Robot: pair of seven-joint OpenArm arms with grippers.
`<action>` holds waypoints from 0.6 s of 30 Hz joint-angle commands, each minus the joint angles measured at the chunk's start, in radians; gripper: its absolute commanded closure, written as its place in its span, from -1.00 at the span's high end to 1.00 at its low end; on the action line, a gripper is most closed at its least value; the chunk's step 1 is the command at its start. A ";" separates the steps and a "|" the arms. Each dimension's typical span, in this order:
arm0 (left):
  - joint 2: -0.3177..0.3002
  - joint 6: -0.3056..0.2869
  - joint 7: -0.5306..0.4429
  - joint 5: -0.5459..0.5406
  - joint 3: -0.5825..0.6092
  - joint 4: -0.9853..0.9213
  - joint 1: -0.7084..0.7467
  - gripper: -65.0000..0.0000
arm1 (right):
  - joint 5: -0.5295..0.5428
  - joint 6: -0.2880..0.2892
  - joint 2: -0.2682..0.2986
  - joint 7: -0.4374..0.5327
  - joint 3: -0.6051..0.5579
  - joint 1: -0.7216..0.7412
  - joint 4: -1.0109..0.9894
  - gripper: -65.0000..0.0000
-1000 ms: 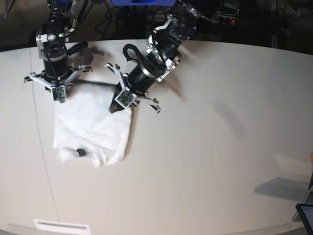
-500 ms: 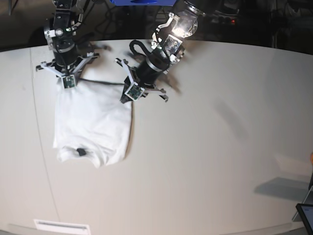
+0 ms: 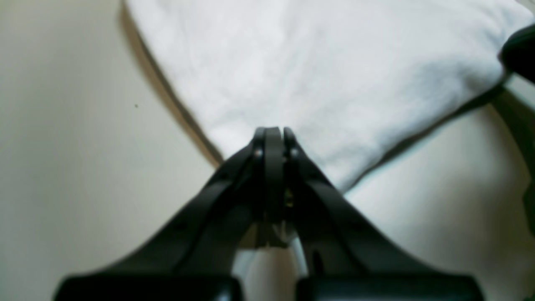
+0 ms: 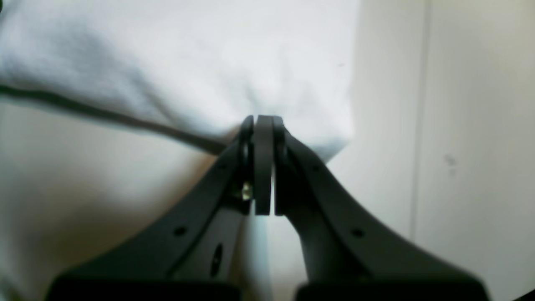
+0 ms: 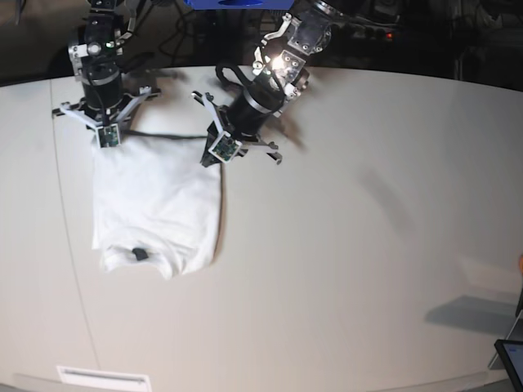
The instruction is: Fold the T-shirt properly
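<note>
Lying on the pale table (image 5: pixel 343 245), plain white side up, the T-shirt (image 5: pixel 155 204) — spreading across the far left part of the surface in the base view, far edge lifted off the table and stretched between the two arms. Clamping one far corner of the cloth, the left gripper (image 3: pixel 273 133), jaws pressed fully together with white fabric fanning out past the tips in the left wrist view. Pinching the other far corner, the right gripper (image 4: pixel 261 121), jaws likewise closed tight, cloth bunching right at the tips in the right wrist view. Showing under the raised edge, a thin dark shadow line running between both corners. Resting flat on the table, the near part of the shirt, with a small dark label (image 5: pixel 140 255) sitting at the collar by the near edge. Folding under slightly along the side nearest the table's middle, a soft doubled edge of fabric.
</note>
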 commanded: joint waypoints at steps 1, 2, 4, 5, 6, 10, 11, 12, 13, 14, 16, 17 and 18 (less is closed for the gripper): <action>0.006 -0.003 -0.024 0.001 0.002 0.047 -0.012 -1.00 | 0.008 -0.003 0.001 0.032 0.001 0.007 0.042 -0.99; 0.006 -0.003 -0.003 0.001 0.002 0.070 -0.017 -1.00 | 0.008 -0.003 0.002 0.032 -0.001 0.007 0.052 -0.99; 0.011 -0.003 0.040 0.002 0.000 0.110 -0.024 -1.00 | 0.008 -0.003 0.005 0.032 -0.001 0.015 0.054 -0.99; 0.011 -0.003 0.048 0.001 0.000 0.124 -0.035 -1.00 | 0.008 -0.003 0.005 0.032 -0.001 0.019 0.054 -0.99; 0.011 -0.003 0.051 0.001 0.002 0.127 -0.046 -1.00 | 0.008 -0.003 0.005 0.032 -0.001 0.025 0.052 -0.99; 0.029 -0.003 0.049 0.001 0.003 0.072 -0.100 -1.00 | 0.008 -0.003 0.008 0.032 0.002 0.053 0.019 -0.99; 0.039 -0.003 0.048 0.001 0.002 0.050 -0.110 -1.00 | 0.008 -0.003 0.008 0.032 0.002 0.061 0.003 -0.99; 0.045 -0.003 0.046 0.001 0.002 0.026 -0.120 -1.00 | 0.008 -0.003 0.010 0.032 0.002 0.067 -0.012 -0.99; 0.046 -0.003 0.046 0.001 0.002 0.008 -0.129 -1.00 | 0.008 -0.003 0.010 0.032 0.002 0.073 -0.029 -0.99; 0.048 -0.003 0.046 0.001 0.005 -0.014 -0.136 -1.00 | 0.008 -0.003 0.010 0.032 0.002 0.076 -0.047 -0.99; 0.055 -0.003 0.045 0.001 0.009 -0.051 -0.144 -1.00 | 0.008 -0.003 0.010 0.035 0.001 0.081 -0.090 -0.99; 0.065 -0.003 0.045 0.001 0.005 -0.069 -0.144 -1.00 | 0.008 -0.003 0.010 0.035 0.001 0.082 -0.115 -0.99; 0.069 -0.003 0.045 0.001 0.002 -0.086 -0.141 -1.00 | 0.008 -0.003 0.018 0.035 0.001 0.087 -0.135 -0.99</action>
